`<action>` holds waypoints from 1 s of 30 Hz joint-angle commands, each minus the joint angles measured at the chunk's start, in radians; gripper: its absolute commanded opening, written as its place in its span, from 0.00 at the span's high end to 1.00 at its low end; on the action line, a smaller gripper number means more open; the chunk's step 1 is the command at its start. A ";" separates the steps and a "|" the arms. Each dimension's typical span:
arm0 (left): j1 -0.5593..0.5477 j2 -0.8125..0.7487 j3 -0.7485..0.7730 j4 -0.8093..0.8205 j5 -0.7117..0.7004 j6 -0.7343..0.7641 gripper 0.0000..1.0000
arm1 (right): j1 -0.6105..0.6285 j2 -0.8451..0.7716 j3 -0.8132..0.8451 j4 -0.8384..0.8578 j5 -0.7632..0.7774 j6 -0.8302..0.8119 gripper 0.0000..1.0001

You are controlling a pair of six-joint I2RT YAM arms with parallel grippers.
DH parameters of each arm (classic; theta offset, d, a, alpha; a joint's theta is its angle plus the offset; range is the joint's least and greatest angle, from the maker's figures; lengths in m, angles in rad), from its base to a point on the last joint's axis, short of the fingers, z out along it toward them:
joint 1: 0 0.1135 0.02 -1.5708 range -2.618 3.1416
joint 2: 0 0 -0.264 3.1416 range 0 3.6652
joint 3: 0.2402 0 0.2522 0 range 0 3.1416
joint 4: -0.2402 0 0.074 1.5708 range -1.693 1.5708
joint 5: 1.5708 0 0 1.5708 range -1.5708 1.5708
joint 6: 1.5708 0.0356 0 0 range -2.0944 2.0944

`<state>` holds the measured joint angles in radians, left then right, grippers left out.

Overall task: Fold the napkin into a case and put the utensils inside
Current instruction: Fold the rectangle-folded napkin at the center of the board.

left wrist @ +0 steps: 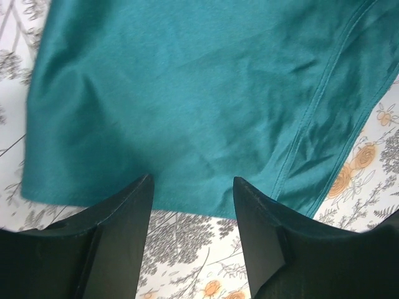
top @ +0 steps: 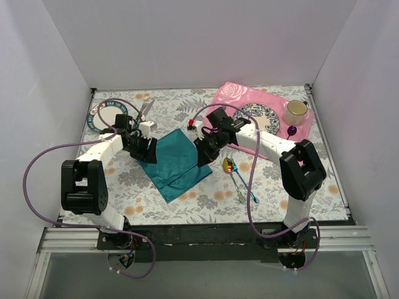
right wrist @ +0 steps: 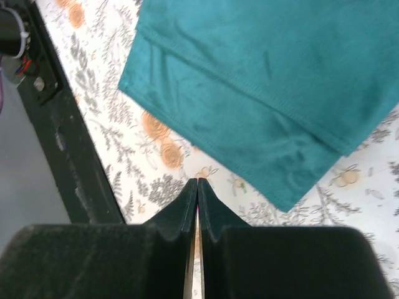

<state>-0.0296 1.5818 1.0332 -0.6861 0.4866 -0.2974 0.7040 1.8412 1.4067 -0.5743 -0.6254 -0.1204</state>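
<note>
The teal napkin (top: 176, 162) lies folded over on itself on the floral tablecloth at centre, with a hemmed layer on top; it also fills the left wrist view (left wrist: 187, 106) and the right wrist view (right wrist: 274, 81). My left gripper (top: 149, 153) is open at the napkin's left edge, its fingertips just over the cloth's border (left wrist: 190, 190), holding nothing. My right gripper (top: 203, 158) is shut and empty well above the table beside the napkin's right edge (right wrist: 197, 182). The two iridescent utensils (top: 238, 177) lie side by side on the table right of the napkin.
A pink rose-patterned placemat (top: 232, 98) at back right carries a patterned plate (top: 269, 121), a mug (top: 295, 111) and a purple utensil (top: 292, 131). A white plate (top: 107, 115) and a fork (top: 146, 107) lie back left. The table's black front rail (top: 206, 233) runs along the near edge.
</note>
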 commanded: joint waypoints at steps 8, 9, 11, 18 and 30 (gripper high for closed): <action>-0.030 0.102 0.004 0.065 -0.077 -0.072 0.50 | -0.003 0.130 -0.031 0.062 0.128 -0.019 0.93; -0.030 0.109 0.005 0.066 -0.083 -0.069 0.50 | -0.001 0.133 -0.040 0.063 0.127 -0.019 0.93; -0.030 0.124 0.013 0.072 -0.095 -0.065 0.51 | -0.001 0.141 -0.055 0.071 0.110 -0.012 0.93; -0.029 0.188 0.079 0.108 -0.175 0.003 0.51 | 0.066 0.147 -0.121 0.155 0.026 0.056 0.93; -0.017 0.078 0.119 0.066 -0.022 0.127 0.45 | 0.111 0.038 -0.045 0.218 -0.140 0.169 0.89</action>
<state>-0.0593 1.7916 1.1572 -0.6128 0.3672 -0.2028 0.8616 1.9907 1.3102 -0.3996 -0.6926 0.0025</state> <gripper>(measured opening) 0.543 0.104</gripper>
